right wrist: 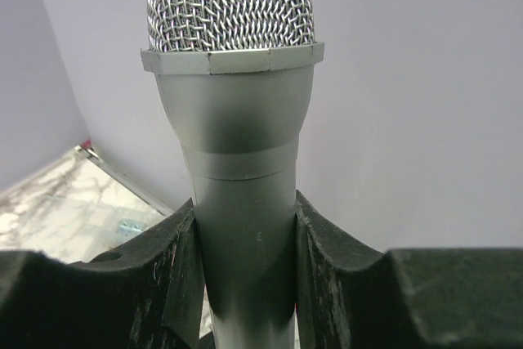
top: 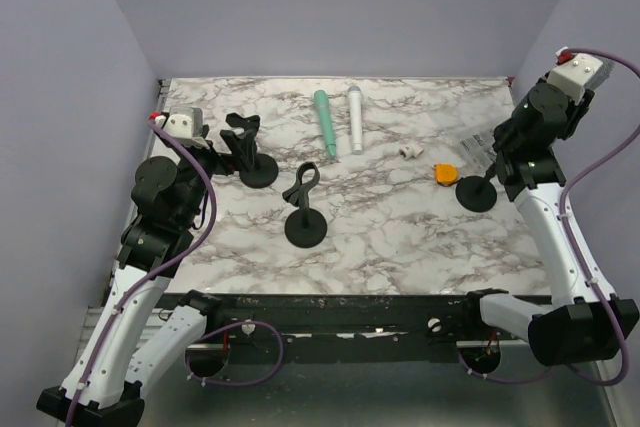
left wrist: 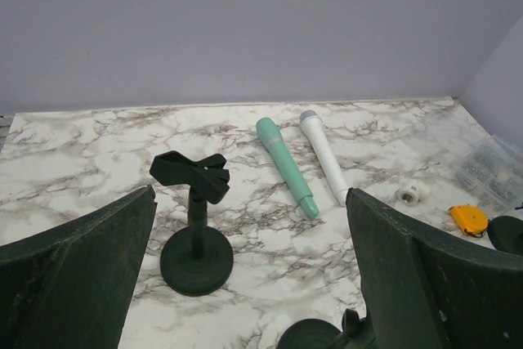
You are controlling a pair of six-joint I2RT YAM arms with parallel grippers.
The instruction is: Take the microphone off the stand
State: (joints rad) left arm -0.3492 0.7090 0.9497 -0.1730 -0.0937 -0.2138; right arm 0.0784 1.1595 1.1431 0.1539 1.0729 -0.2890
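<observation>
Looking from above: right gripper (top: pixel 500 153) sits over the right stand (top: pixel 475 193), at the far right of the table (top: pixel 400 232); its arm hides what it holds. Left stand (top: pixel 252 155) and middle stand (top: pixel 305 215) stand apart on the marble.
Left wrist: left gripper (left wrist: pixel 249 218) spread wide, gripping nothing; left stand upright ahead; green mic (left wrist: pixel 286 167) and white mic (left wrist: pixel 324 155) lying side by side beyond it.
Right wrist: microphone (right wrist: pixel 241 202) upright, mesh head on top; black fingers (right wrist: pixel 65 300) clamped against both sides of its grey body.
Right stand: whether it holds the microphone too, I cannot tell.
</observation>
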